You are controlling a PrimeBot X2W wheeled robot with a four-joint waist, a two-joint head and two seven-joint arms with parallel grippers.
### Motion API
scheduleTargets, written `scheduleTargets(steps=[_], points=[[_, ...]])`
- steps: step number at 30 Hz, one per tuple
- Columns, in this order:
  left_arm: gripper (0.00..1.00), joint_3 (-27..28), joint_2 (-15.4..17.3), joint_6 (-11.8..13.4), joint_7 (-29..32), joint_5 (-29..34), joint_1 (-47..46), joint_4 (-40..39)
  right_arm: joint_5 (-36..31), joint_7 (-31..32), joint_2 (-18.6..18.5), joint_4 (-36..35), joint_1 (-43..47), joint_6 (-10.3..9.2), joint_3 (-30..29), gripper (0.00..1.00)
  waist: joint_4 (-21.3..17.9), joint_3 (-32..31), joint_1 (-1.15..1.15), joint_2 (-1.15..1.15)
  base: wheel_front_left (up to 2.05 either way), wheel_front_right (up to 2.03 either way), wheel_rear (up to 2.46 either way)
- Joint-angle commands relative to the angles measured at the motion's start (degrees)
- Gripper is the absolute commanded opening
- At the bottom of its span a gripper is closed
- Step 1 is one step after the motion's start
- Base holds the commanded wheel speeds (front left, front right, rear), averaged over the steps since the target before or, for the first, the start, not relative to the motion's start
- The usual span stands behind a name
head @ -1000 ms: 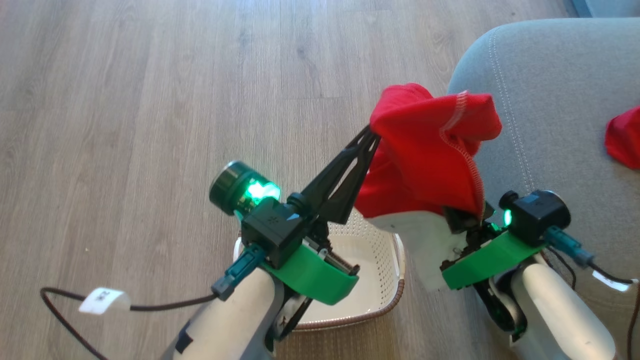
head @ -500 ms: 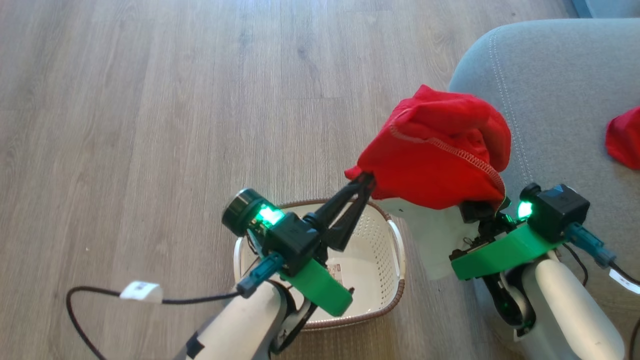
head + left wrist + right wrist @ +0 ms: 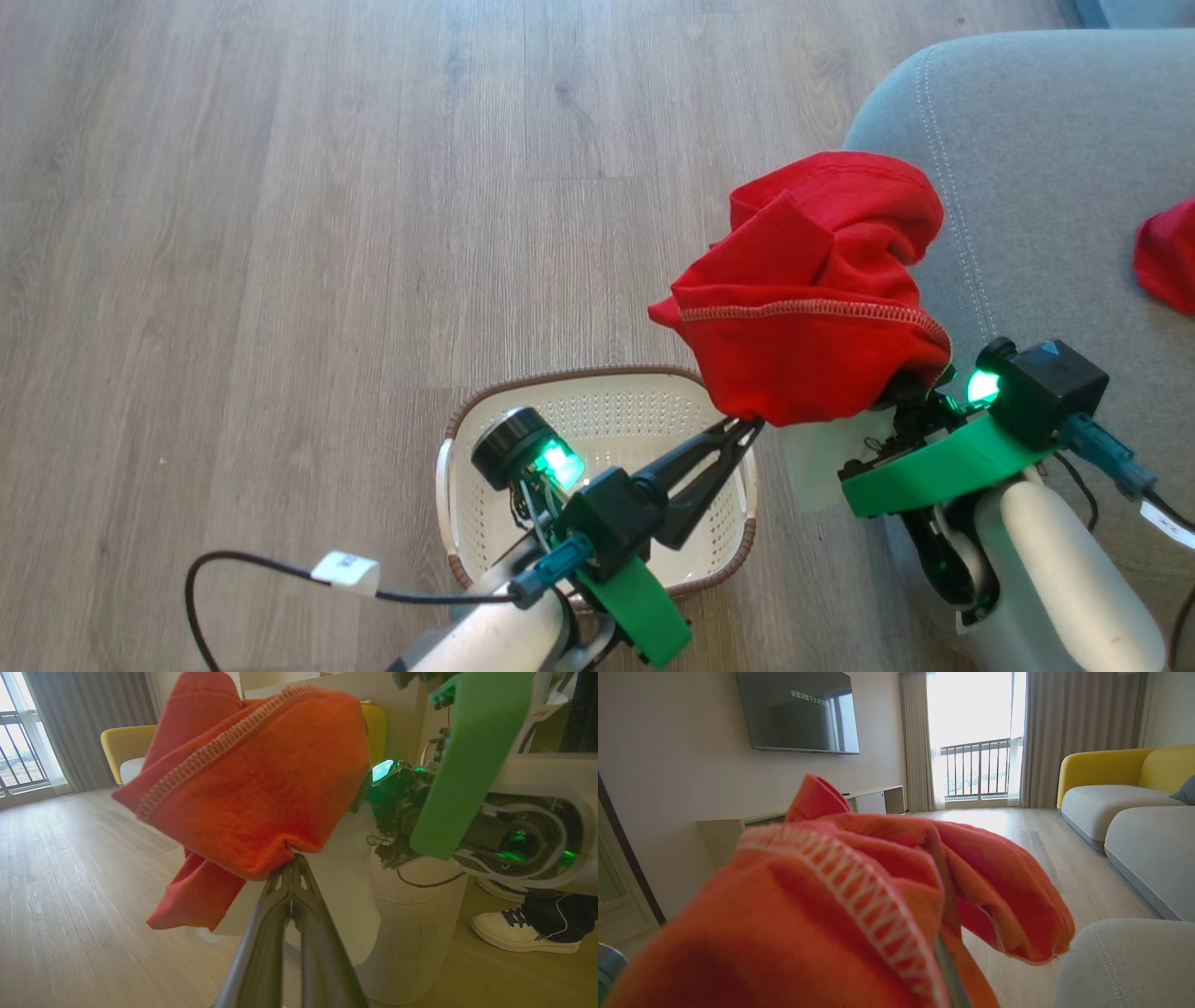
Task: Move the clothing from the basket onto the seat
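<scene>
- The basket [image 3: 607, 415] and seat [image 3: 1027, 187] are viewed from above in the head view.
- The clothing [image 3: 812, 308] is shared by all views, closest in the wrist views.

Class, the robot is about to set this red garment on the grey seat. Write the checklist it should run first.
1. Left gripper shut on red garment: ok.
2. Right gripper shut on red garment: ok.
3. Garment clear of basket: ok.
4. Garment over seat: not ok, hangs at its edge.
5. Bare seat ahead, away from the other red garment: ok.
</scene>
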Motion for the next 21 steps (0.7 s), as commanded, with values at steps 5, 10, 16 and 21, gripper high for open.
scheduleTargets(steps=[5, 10, 16, 21], points=[[0.0, 0.57, -0.04, -0.5, -0.24, 0.51, -0.7, -0.99, 0.39, -0.13, 0.16, -2.32, -0.52, 0.4, 0.46, 0.0, 0.06, 0.07, 0.0, 0.0, 0.0, 0.0, 0.0], [0.35, 0.09, -0.04, -0.72, -0.24, 0.24, -0.61, -0.91, 0.45, -0.13, 0.05, -2.41, -0.4, 0.4, 0.46, 0.0, 0.14, 0.01, 0.0, 0.0, 0.0, 0.0, 0.0], [1.0, 0.26, -0.04, -0.3, -0.24, 1.11, -0.2, -0.1, 0.49, -0.13, -0.03, -2.34, -0.11, 0.4, -0.36, 0.0, 0.28, -0.43, 0.0, 0.0, 0.0, 0.0, 0.0], [1.0, 0.74, -0.04, -0.43, -0.24, 2.87, 0.4, 1.02, 0.59, -0.13, -0.01, -2.31, 0.84, 0.4, -2.43, 0.0, 0.49, -0.96, 0.0, 0.0, 0.0, 0.0, 0.0]])
